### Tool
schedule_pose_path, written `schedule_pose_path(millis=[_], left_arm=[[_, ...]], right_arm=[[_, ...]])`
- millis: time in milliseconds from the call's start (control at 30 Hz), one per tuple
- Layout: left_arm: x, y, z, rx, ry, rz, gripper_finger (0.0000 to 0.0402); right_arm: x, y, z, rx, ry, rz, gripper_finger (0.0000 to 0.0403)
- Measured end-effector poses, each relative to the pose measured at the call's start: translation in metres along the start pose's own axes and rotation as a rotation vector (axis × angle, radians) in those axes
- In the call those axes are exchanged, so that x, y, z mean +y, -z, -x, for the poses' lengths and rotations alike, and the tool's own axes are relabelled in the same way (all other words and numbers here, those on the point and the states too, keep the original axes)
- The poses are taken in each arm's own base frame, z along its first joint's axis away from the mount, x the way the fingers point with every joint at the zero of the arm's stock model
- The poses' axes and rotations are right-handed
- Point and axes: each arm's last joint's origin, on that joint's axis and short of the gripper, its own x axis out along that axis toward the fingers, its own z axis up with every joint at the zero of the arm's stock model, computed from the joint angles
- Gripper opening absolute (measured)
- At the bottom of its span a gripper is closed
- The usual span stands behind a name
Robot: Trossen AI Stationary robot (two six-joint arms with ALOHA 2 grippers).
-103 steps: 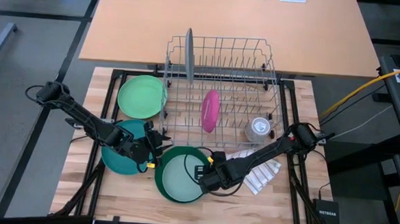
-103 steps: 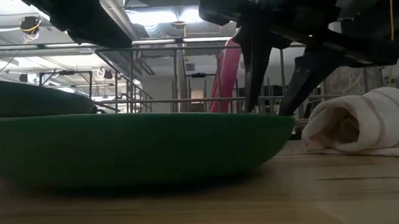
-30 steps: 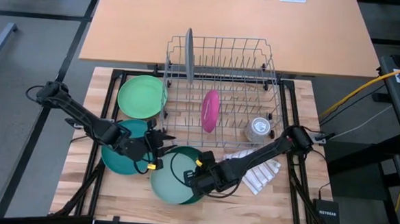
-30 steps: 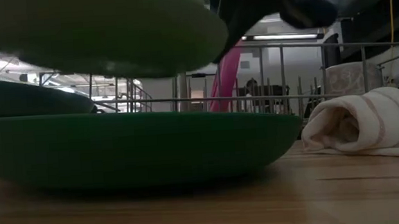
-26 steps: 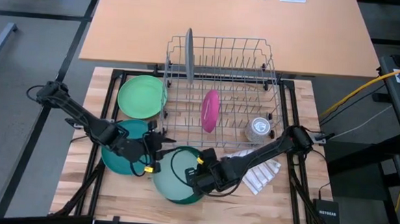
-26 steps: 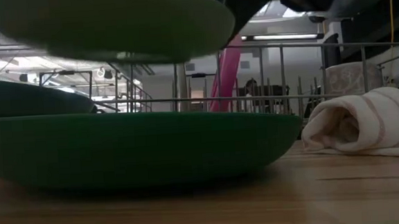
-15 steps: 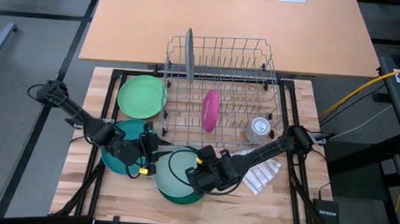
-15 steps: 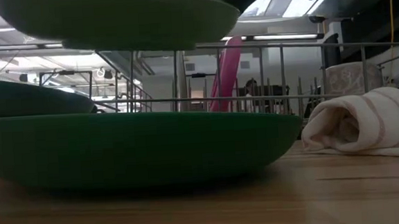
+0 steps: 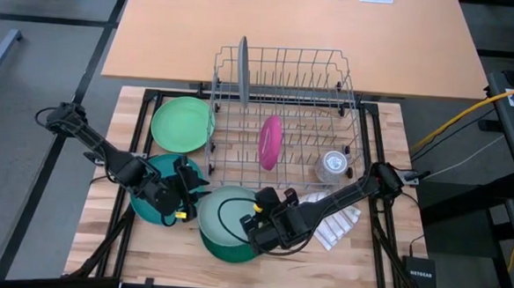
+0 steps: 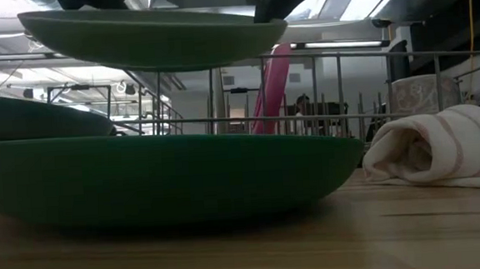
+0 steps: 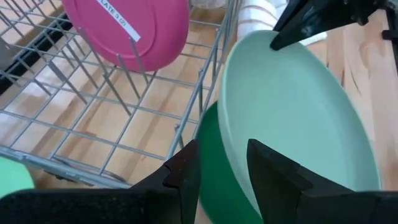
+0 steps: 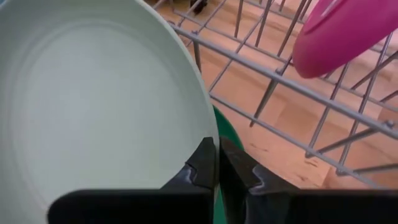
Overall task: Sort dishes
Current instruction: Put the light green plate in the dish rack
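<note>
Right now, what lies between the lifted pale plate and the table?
The dark green bowl sits under the lifted pale green plate held by the right gripper; the low view shows air between them.

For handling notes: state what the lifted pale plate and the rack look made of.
Pale green plate: likely plastic, smooth and matte, with a moulded ring and thin rim.
Dish rack: metal wire, grey, apparently coated; thin straight rods crossing in a grid.

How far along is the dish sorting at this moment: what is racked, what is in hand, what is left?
Done: a pink plate and a grey plate stand in the wire rack.
In hand: the right gripper is shut on the rim of a pale green plate, lifted above the dark green bowl; the left gripper waits open at its edge.
Left: the dark green bowl, a teal plate and a light green plate on the table.
</note>
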Motion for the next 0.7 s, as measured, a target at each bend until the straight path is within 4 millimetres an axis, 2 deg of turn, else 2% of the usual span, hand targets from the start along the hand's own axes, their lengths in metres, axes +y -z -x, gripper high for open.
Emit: schedule_pose_path(millis=[433,700], left_arm=[[0.0001,0.0004,-0.0004,0.004,-0.003,0.007,0.0120],[-0.0039,0.0038,-0.0085,0.015,-0.035,-0.029,0.0119]], right_arm=[[0.0005,-0.0030,0.0002,-0.108,0.012,-0.006,0.0011],[0.0042,-0.0051,0.0005,-0.166,-0.008,-0.015,0.0011]])
